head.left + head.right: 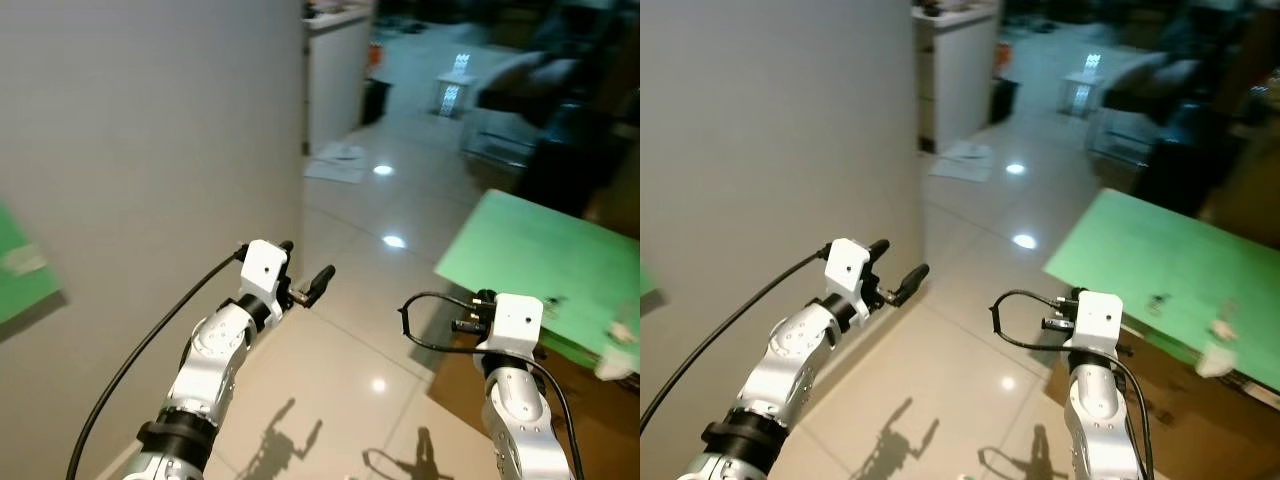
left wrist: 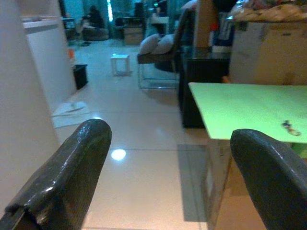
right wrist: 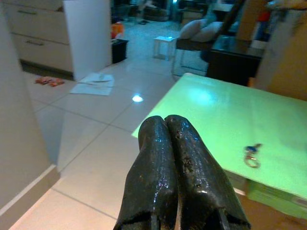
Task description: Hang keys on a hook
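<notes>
Pale glossy floor tiles (image 1: 340, 350) run from the robot's feet back into a dim living area, with ceiling lights mirrored on them. On the left a plain grey wall (image 1: 150, 150) rises and ends at a corner; past that corner stands a white cabinet (image 1: 335, 70), with papers (image 1: 338, 160) lying on the tiles at its foot.

Just beside the wall, the left gripper (image 1: 318, 282) is raised over the floor. In the left wrist view its two black fingers (image 2: 62, 177) stand wide apart with nothing between them, looking toward a chair with cushions (image 2: 160, 45) and a small white stool (image 2: 120, 62).

Further right, the right gripper (image 3: 175, 143) hovers near the edge of the green table (image 1: 530, 260). Its fingers are pressed together and hold nothing. A black cable loops out from that wrist.

Green and bare over most of its top, the table stands on the right, well apart from the wall. The keys (image 3: 250, 155) lie flat on it, a small ring with a blue part, beyond the right gripper's tips and not touching them. Near the table's front edge sits a blurred whitish thing (image 1: 612, 362) that cannot be made out. Dark furniture (image 1: 560, 110) stands behind the table.
</notes>
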Controlling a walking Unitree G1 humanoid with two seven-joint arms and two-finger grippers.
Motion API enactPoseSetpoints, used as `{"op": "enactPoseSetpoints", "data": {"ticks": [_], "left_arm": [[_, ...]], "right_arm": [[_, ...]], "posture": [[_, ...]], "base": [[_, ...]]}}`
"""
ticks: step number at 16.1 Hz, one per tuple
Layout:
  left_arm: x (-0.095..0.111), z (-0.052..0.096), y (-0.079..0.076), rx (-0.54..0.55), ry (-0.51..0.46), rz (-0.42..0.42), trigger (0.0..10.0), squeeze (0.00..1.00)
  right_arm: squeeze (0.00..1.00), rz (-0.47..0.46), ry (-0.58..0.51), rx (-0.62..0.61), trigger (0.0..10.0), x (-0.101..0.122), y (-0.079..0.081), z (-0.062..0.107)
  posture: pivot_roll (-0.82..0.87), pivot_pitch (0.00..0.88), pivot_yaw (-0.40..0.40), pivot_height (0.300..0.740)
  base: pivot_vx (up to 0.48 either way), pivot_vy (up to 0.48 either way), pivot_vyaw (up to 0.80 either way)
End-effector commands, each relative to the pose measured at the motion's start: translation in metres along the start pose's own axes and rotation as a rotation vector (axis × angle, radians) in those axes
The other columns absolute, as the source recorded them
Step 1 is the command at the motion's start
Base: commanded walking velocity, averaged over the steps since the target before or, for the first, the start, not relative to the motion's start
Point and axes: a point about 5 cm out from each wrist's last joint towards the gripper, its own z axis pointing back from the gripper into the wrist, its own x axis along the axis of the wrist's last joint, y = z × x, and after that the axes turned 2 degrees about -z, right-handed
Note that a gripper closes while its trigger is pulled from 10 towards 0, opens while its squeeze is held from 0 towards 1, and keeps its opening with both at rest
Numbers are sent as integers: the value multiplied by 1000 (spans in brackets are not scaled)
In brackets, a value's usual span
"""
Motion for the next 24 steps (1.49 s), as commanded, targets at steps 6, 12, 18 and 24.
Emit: {"op": "enactPoseSetpoints", "data": {"ticks": [6,12,18,24], "left_arm": [[1,-5,-9,-54,-21,23,10000,0],[0,-8,-12,-67,-16,50,10000,0],[-7,-8,-4,35,32,36,10000,0],[-10,-10,-6,28,47,34,10000,0]], "right_arm": [[0,13,-10,-39,10000,2,-7,9],[1000,47,16,-66,10000,0,-10,9],[1000,56,13,-37,10000,0,-12,9],[1000,62,52,-57,10000,-4,-10,6]], "posture": [[-213,0,32,740],[-221,0,33,736],[-214,0,25,736],[-232,0,32,736]], "base": [[0,-441,-648],[0,-228,-398],[0,0,0],[0,0,0]]}}
